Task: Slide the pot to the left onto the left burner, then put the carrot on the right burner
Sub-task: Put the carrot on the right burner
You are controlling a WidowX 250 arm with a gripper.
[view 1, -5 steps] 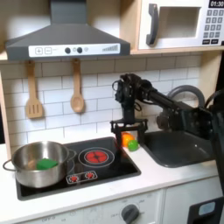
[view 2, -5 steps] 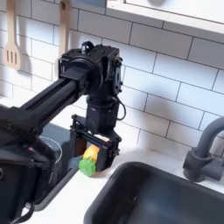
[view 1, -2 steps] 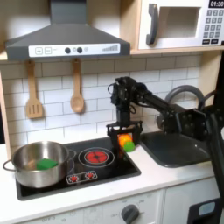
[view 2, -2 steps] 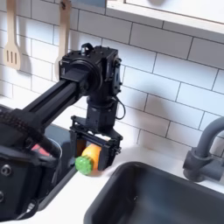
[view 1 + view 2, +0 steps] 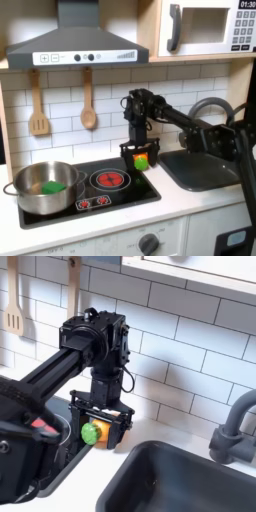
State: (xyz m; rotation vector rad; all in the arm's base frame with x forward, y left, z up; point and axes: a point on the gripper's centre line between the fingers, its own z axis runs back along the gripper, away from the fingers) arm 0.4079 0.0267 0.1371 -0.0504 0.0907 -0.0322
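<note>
Jaws clamp carrot (image 5: 141,160) above cooktop edge; pot (image 5: 44,187) on left burner.

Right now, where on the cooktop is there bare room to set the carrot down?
The right burner is bare, bordered by the pot on the first exterior view's left and the sink beyond the cooktop's right edge. The left burner's side is crowded: the pot, holding a green piece, covers it. The gripper holds the carrot near the cooktop's back right corner.

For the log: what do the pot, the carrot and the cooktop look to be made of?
The pot looks like polished steel: silvery, with bright reflections. The carrot, held in the gripper, is probably plastic or painted wood: flat orange and green colours. The cooktop looks like glossy black plastic or glass, with red rings seemingly printed on it.
</note>
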